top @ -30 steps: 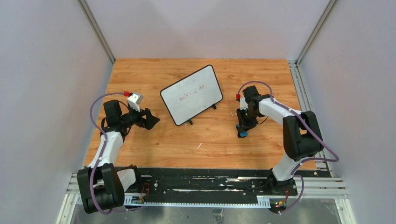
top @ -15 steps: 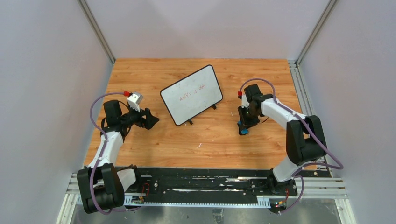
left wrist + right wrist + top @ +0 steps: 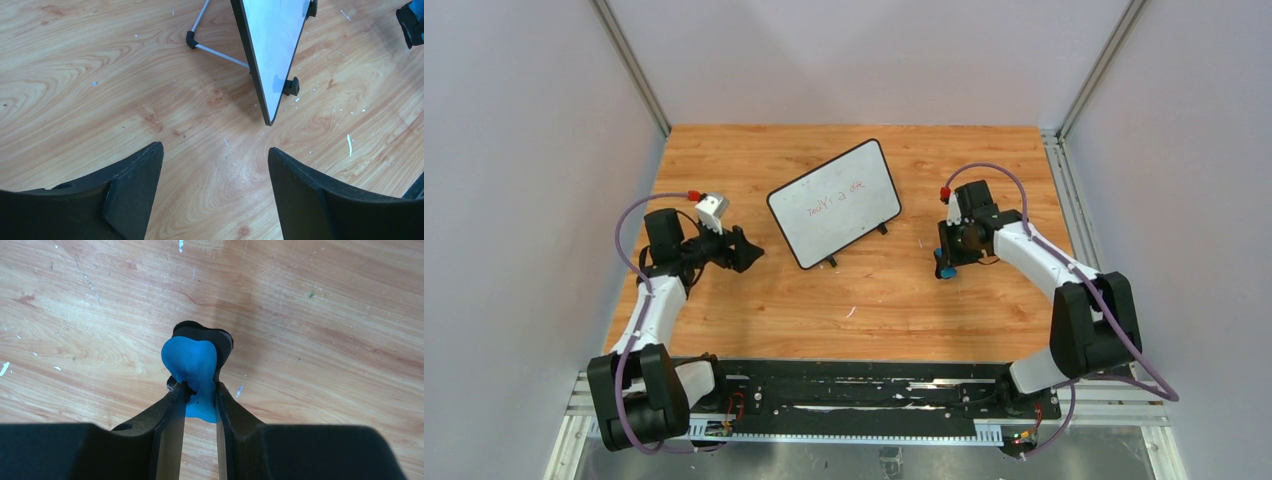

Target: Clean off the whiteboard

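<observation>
Tools: left tool (image 3: 215,147) spread wide, right tool (image 3: 199,387) clamping one blue eraser (image 3: 190,360), one whiteboard (image 3: 834,202) between.

Whiteboard (image 3: 834,203): white face, black frame, faint red handwriting. Eraser (image 3: 192,362): blue, black backing. Counter (image 3: 724,160): orange-brown wood grain, pale flecks.

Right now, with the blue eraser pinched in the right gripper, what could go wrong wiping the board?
First, the right gripper pinches only one end of the blue eraser, which bulges; it may twist or slip under wiping pressure. Second, the whiteboard stands tilted on a thin wire stand, and the open left gripper is apart from it, so a push could slide or tip it.
</observation>
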Robot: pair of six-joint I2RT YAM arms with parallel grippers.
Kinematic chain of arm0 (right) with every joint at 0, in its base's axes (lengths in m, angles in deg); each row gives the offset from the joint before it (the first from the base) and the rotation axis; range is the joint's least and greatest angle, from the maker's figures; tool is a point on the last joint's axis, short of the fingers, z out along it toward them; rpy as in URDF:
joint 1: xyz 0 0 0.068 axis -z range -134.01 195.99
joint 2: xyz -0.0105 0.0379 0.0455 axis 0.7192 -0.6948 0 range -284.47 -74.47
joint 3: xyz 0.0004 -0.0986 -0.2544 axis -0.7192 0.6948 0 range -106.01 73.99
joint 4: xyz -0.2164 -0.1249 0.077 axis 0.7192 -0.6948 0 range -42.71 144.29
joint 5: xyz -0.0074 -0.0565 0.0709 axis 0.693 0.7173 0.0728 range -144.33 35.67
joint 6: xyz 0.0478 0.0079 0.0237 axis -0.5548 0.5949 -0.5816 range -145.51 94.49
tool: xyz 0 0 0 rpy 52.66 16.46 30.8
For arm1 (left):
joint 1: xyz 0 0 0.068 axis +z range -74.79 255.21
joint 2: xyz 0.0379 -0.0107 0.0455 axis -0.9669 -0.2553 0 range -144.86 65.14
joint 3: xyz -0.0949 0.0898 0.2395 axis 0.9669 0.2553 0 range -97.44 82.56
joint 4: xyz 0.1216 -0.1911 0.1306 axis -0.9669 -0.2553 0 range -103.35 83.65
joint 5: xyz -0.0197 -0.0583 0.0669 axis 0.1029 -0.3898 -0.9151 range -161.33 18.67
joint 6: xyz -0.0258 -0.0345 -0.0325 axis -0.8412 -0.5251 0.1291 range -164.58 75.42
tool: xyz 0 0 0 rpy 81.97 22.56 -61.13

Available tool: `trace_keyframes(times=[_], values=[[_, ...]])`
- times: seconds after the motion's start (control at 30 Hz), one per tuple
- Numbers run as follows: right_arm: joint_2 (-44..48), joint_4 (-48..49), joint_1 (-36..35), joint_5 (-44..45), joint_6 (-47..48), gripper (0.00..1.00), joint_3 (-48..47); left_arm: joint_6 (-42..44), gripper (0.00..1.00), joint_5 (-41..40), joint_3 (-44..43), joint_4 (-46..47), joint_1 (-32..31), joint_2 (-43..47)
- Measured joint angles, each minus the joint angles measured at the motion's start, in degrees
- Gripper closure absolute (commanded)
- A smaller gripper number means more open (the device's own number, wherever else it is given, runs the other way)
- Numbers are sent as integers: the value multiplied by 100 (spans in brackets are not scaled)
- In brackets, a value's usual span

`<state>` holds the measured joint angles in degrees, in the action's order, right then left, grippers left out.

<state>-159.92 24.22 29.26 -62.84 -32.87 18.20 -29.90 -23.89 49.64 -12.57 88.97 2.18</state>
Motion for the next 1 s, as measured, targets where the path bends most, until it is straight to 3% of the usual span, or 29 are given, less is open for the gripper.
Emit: trace_keyframes(times=[0.13, 0.27, 0.47, 0.77, 1.0], values=[[212, 216, 0, -17, -35, 99, 122, -48, 20, 87, -118, -28, 0, -48], [251, 442, -2, -94, -39, 99, 127, -157, 28, 264, -184, -31, 0, -66], [251, 656, -2, -251, -39, 99, 127, -407, 22, 754, -205, 258, 0, -284], [302, 800, -2, -380, -37, 99, 127, -966, 22, 1276, -787, 953, 0, -1825], [380, 813, -2, -378, -37, 99, 127, -1248, 24, 1224, -800, 1578, -168, -1893]])
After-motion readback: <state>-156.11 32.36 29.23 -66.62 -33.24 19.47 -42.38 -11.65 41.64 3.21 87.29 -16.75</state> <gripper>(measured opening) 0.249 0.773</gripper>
